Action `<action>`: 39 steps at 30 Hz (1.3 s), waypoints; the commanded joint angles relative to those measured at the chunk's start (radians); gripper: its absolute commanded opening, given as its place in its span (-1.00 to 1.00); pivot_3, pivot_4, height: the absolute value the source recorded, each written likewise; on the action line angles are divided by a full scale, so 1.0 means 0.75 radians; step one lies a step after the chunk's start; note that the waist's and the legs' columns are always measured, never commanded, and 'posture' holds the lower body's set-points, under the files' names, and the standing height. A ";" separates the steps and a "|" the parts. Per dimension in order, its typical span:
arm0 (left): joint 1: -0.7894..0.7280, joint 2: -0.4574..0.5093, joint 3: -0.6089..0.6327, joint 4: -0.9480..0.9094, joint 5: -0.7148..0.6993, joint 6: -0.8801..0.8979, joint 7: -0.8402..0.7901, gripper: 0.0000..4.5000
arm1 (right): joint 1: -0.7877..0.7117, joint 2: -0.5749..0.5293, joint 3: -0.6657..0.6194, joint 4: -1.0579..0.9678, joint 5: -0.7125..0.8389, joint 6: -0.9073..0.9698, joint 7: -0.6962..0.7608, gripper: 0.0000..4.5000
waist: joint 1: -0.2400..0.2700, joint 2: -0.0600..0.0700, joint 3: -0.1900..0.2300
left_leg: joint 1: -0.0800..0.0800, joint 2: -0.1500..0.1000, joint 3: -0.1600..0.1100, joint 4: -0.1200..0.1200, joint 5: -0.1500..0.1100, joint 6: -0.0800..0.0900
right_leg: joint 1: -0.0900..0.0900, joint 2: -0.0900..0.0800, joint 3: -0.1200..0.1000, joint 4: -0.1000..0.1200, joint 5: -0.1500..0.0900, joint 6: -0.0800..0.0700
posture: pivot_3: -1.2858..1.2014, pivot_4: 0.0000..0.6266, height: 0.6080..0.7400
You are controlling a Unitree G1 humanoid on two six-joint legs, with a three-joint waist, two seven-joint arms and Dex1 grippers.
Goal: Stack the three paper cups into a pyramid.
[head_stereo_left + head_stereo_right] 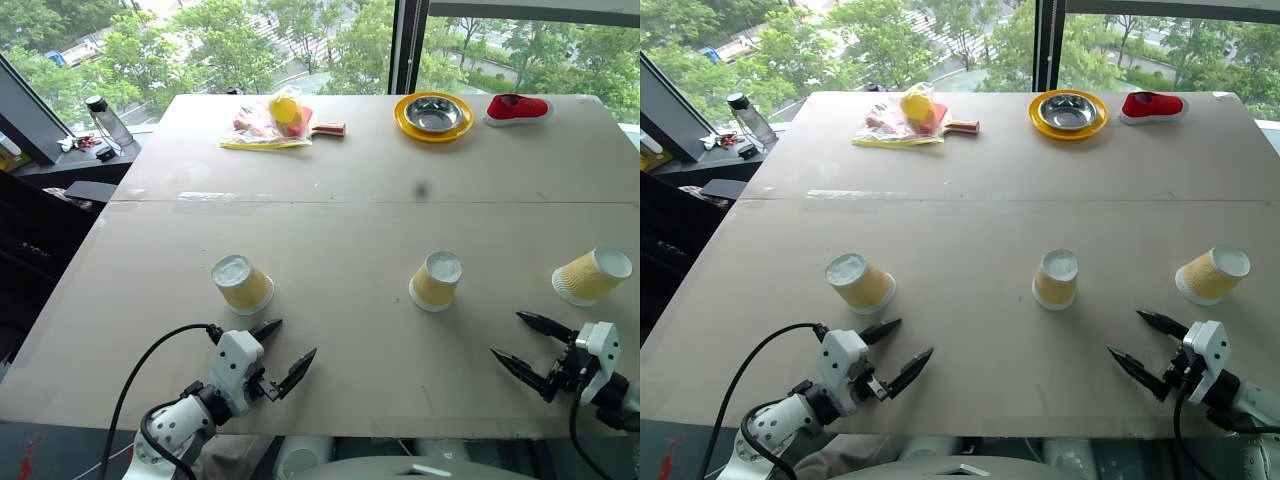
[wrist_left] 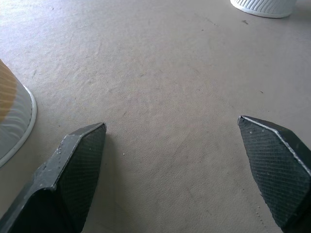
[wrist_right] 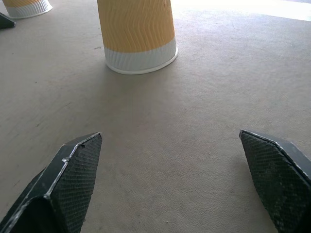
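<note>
- Three paper cups stand upside down and well apart in a loose row across the near half of the tabletop (image 1: 330, 230); no pyramid has been started.
- Taking the middle cup (image 1: 436, 281) as the marker, the left cup (image 1: 242, 284) sits far to its left and the right cup (image 1: 592, 276) far to its right, well in from the tabletop's edge.
- The left claw (image 1: 283, 350) hovers just nearer than the left cup, fingers spread wide, holding nothing.
- The right claw (image 1: 528, 343) sits nearer than the middle cup and to its right, just short of the right cup, likewise spread and empty.
- Likely risks: these light cups could tip or skid if a finger clips a wall on approach.
- A hard squeeze might crush a ribbed wall; base cups left too far apart would let the top one drop between them.
- Beyond the middle cup, at the far edge, lie a steel bowl (image 1: 433, 114) on a yellow plate, a red shoe (image 1: 517, 108) and a plastic bag (image 1: 265, 125).
</note>
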 commanded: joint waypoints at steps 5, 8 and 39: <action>0.013 -0.011 -0.059 0.065 0.002 -0.026 -0.038 0.98 | 0.010 -0.040 -0.045 -0.058 0.019 0.011 -0.007 1.00 | 0.000 0.000 0.000 | 0.000 0.000 0.000 0.000 0.000 0.000 | 0.000 0.001 0.000 0.000 0.000 0.000 | 0.03 -0.52 1.00; 0.008 -0.009 -0.057 0.064 -0.001 -0.027 -0.034 0.98 | 0.003 -0.047 -0.045 -0.062 0.023 0.018 -0.008 1.00 | 0.000 0.000 0.000 | 0.000 0.000 0.000 0.000 0.000 0.000 | 0.000 0.003 0.000 0.000 0.000 0.000 | 0.03 -0.52 1.00; -0.373 0.297 0.040 -0.455 -0.462 0.540 -0.178 0.98 | -0.352 0.078 0.244 -0.336 -0.026 0.280 -0.251 1.00 | -0.006 -0.010 0.007 | -0.001 0.001 -0.003 0.001 0.000 0.000 | -0.002 0.008 -0.001 0.005 0.001 0.001 | 0.03 -0.52 1.00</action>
